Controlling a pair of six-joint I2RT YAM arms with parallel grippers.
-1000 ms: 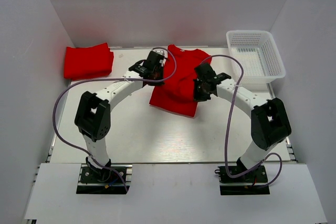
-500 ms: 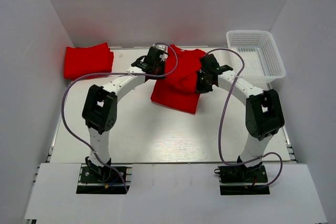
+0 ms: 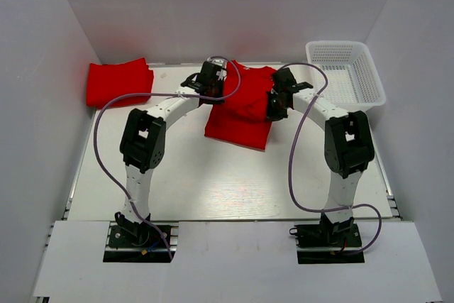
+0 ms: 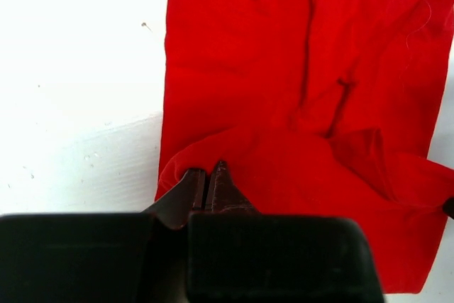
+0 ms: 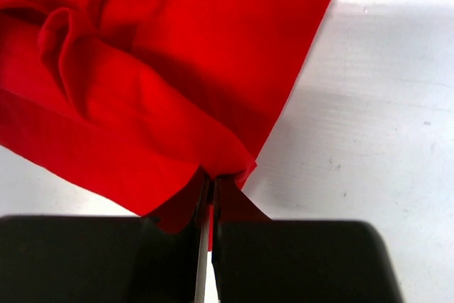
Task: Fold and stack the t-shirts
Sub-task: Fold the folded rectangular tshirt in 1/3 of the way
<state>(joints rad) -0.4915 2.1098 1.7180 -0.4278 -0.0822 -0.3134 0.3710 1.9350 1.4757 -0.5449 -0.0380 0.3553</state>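
A red t-shirt (image 3: pixel 241 111) lies partly folded at the back middle of the table. My left gripper (image 3: pixel 213 92) is shut on its left edge, with cloth pinched between the jaws in the left wrist view (image 4: pixel 208 173). My right gripper (image 3: pixel 274 108) is shut on its right edge, with a bunched fold held in the right wrist view (image 5: pixel 213 175). Both hold the front hem lifted over the shirt's far part. A second red t-shirt (image 3: pixel 119 81) lies folded at the back left.
A white mesh basket (image 3: pixel 345 79) stands at the back right, close to the right arm. White walls enclose the table on the left, back and right. Purple cables loop from both arms over the table.
Both grippers have carried the shirt's edges toward the back wall. The arms have stretched farther out and the shirt's near part has drawn up, folding over itself.
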